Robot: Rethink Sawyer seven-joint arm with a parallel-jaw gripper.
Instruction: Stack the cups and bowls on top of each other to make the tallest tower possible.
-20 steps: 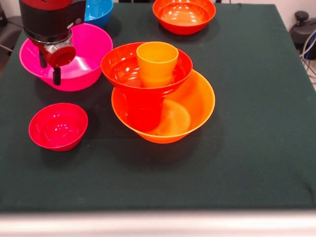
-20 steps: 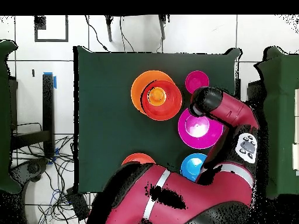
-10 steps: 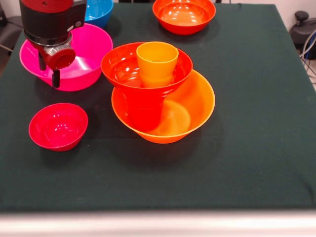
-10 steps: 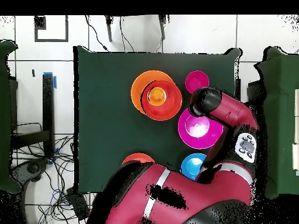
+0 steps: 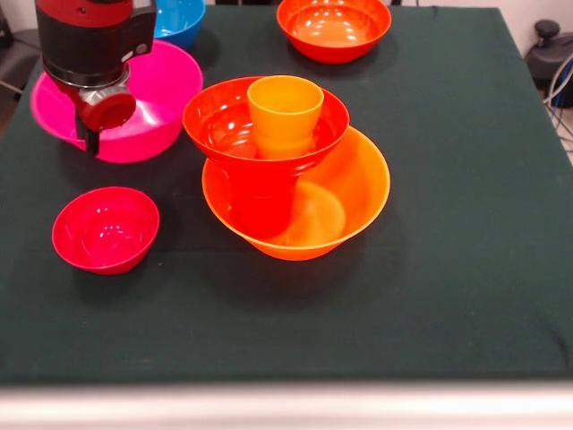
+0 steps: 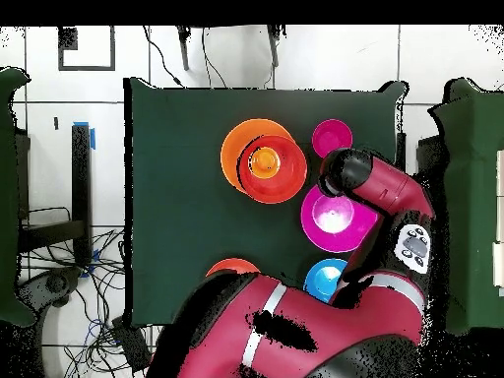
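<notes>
The tower stands mid-table: a wide orange bowl (image 5: 354, 193) holds a red-orange cup (image 5: 260, 202), which carries a red-orange bowl (image 5: 219, 125) with an orange cup (image 5: 285, 112) in it. From overhead the tower (image 6: 236, 148) reads as nested circles. My gripper (image 5: 89, 140) is at the near-left rim of the pink bowl (image 5: 161, 90) and looks shut on that rim. A small crimson bowl (image 5: 106, 228) sits in front of it, at the table's left. In the overhead view the arm's wrist covers the gripper at the pink bowl's (image 6: 340, 224) edge.
A blue bowl (image 5: 179, 18) stands at the far left behind the pink one, and another red-orange bowl (image 5: 333, 27) at the far middle. Overhead, the arm (image 6: 394, 197) arches over the blue bowl (image 6: 321, 279). The dark green cloth (image 5: 466, 224) runs to the right.
The gripper has closed in on the pink bowl's rim, with one finger showing instead of two. The pink bowl has shifted slightly left and away from the tower.
</notes>
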